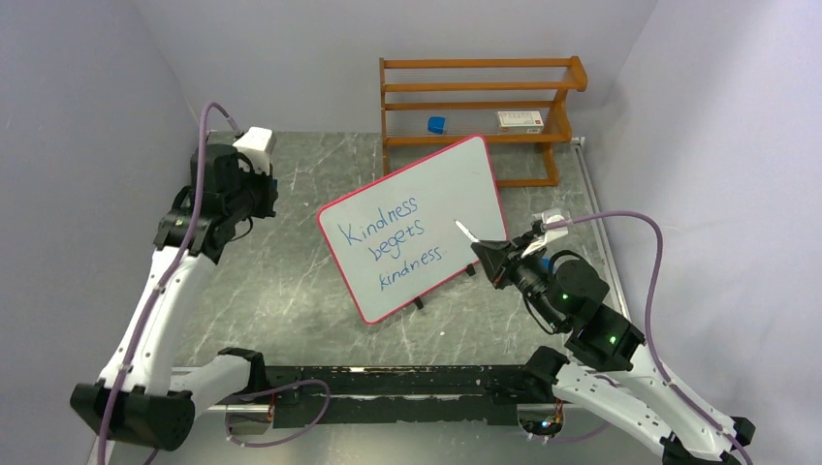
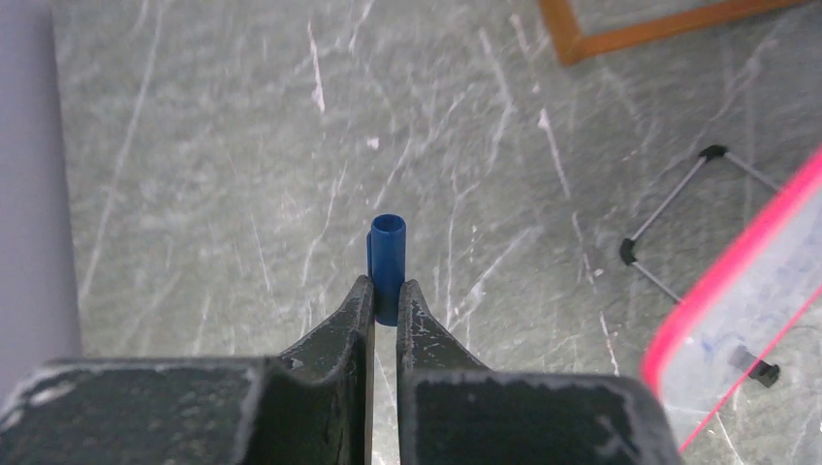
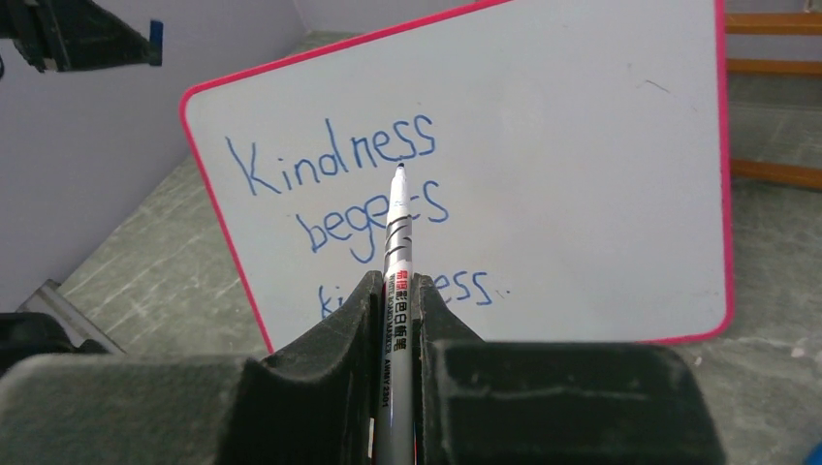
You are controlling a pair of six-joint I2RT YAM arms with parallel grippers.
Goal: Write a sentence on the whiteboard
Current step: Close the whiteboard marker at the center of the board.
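Observation:
The whiteboard (image 1: 456,189) stands tilted on its black feet mid-table, pink-rimmed. The sentence (image 1: 388,237) "Kindness begets kindness" runs in blue over three lines. My right gripper (image 1: 488,255) is shut on a silver whiteboard marker (image 3: 396,232), uncapped. Its tip points at the board (image 3: 582,145) near the lettering (image 3: 334,160); contact cannot be told. My right gripper (image 3: 395,287) covers part of the third line. Left of the board, above the table, my left gripper (image 2: 387,295) is shut on a small blue marker cap (image 2: 387,254).
A wooden rack (image 1: 475,102) stands at the back with a blue object (image 1: 437,124) and a small white box (image 1: 521,120) on its shelf. Walls close in left, right and behind. The board's rim (image 2: 722,276) and wire stand (image 2: 679,194) lie right of my left gripper.

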